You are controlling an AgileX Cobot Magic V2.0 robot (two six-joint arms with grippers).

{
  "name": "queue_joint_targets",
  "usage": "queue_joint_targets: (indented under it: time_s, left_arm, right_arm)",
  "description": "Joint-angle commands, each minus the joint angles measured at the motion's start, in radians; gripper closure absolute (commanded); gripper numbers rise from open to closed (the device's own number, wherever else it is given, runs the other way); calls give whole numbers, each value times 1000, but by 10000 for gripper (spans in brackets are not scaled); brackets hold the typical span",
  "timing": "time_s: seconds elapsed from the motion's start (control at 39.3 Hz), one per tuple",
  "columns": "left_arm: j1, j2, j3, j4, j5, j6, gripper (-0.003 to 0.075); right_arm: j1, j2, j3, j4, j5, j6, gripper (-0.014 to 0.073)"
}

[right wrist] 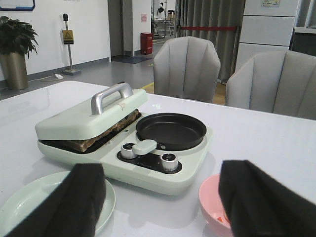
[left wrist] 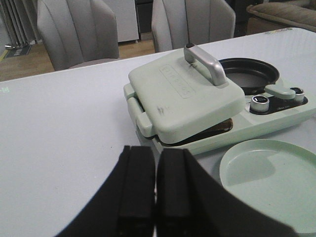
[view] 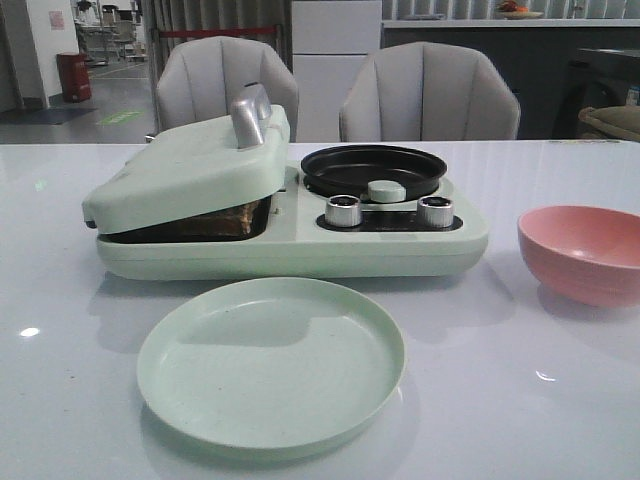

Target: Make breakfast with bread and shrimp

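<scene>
The bread (view: 225, 222) lies in the left bay of a pale green breakfast maker (view: 400, 245). Only its brown crust shows, because the lid (view: 190, 165) rests tilted on top of it. From the wrist views the bread (left wrist: 217, 129) (right wrist: 106, 133) is again just a dark edge under the lid. Small orange bits of shrimp (right wrist: 221, 218) sit in the pink bowl (right wrist: 210, 197), partly behind a finger. My left gripper (left wrist: 155, 150) is shut and holds nothing, hovering over bare table near the maker's hinge side. My right gripper (right wrist: 163, 170) is open wide and holds nothing, in front of the maker's knobs, between plate and bowl.
A black round pan (view: 373, 168) sits on the maker's right half behind two silver knobs (view: 343, 211). A pale green plate (view: 270, 360) lies in front of the maker, and the pink bowl (view: 585, 250) stands to its right. Two grey chairs (view: 430, 95) stand behind the table.
</scene>
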Motion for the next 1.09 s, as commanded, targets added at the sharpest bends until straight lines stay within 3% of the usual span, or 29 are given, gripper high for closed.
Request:
queue_joint_targets:
  time_s: [0.0,0.46,0.59,0.84,1.07]
  left_arm:
    - [-5,-29,7,-9,-75,-5,603]
    - [-5,-39,22,-9,-56,-5,606]
    - [-5,-39,22,-9,-56,-5,606]
    - [-5,-39,22,-9,-56,-5,606]
    - [-5,-39,22,-9,-56,-5,606]
  right_arm:
    - [-5,11,-27,-11,-102,-3,12]
    - [-5,11,-27,-31,-398,-17,12]
    - [-5,11,-27,-30,-414,-17,12]
    - [-5,11,-27,-29,-308,-17,12]
    - [-7,11,-27,6,-335,-17,12]
